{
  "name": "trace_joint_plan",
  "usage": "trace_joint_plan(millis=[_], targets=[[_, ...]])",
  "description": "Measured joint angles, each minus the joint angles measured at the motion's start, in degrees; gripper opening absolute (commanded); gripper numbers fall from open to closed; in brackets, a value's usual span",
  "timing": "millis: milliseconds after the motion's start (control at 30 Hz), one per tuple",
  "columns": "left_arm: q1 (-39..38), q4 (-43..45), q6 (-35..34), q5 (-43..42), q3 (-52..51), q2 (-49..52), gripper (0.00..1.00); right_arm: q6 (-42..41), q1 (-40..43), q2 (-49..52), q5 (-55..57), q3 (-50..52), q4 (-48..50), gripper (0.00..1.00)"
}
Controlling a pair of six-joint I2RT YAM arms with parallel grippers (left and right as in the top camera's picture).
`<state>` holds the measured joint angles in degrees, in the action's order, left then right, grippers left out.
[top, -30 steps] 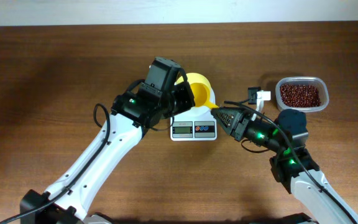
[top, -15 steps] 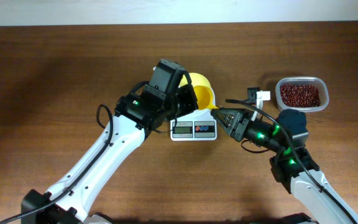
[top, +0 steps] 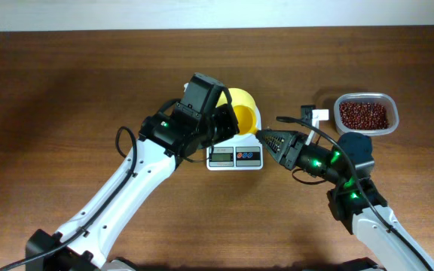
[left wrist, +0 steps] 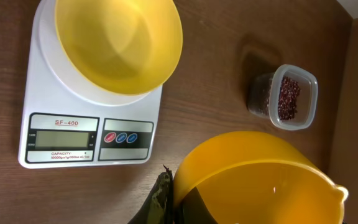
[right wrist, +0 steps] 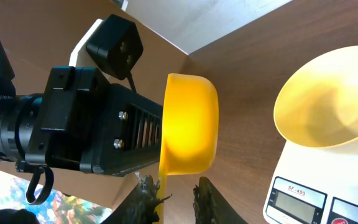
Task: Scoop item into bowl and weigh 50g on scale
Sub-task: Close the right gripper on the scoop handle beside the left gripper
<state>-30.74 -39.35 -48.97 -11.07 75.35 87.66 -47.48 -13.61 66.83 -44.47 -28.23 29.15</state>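
The white scale (top: 234, 156) stands mid-table with the pale yellow bowl (left wrist: 118, 43) on it, empty; the bowl also shows in the right wrist view (right wrist: 328, 106). My left gripper (top: 224, 120) is shut on the rim of a bright yellow handled scoop (top: 243, 108), held above the scale (left wrist: 42, 93). The scoop (left wrist: 260, 180) looks empty. My right gripper (right wrist: 173, 186) is open, with the scoop's handle (right wrist: 164, 177) between its fingers, against the left one. The red-brown beans (top: 364, 114) lie in a clear tub at the right.
The clear tub (left wrist: 283, 96) stands on the wooden table right of the scale. A small white and black camera sits on my right arm (top: 266, 138). The table's far edge meets a white wall.
My left arm has barely moved with the scoop, its handle staying at my right gripper's fingers. The right arm has barely moved.
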Motion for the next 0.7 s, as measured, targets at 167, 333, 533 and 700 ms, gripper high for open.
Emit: trace_joint_plan(millis=[167, 333, 533, 700], targets=[[0.0, -0.3, -0.1, 1.0, 0.0, 0.0, 0.00, -0.2, 0.0, 0.0, 0.0, 0.0, 0.0, 0.23], [-0.1, -0.5, -0.1, 1.4, 0.0, 0.0, 0.00, -1.9, 0.0, 0.0, 0.0, 0.0, 0.1, 0.22], [-0.1, -0.5, -0.1, 1.4, 0.0, 0.0, 0.00, -2.3, 0.0, 0.0, -2.3, 0.0, 0.2, 0.17], [-0.1, -0.5, -0.1, 1.4, 0.0, 0.0, 0.00, -2.7, 0.0, 0.0, -3.1, 0.0, 0.2, 0.13]])
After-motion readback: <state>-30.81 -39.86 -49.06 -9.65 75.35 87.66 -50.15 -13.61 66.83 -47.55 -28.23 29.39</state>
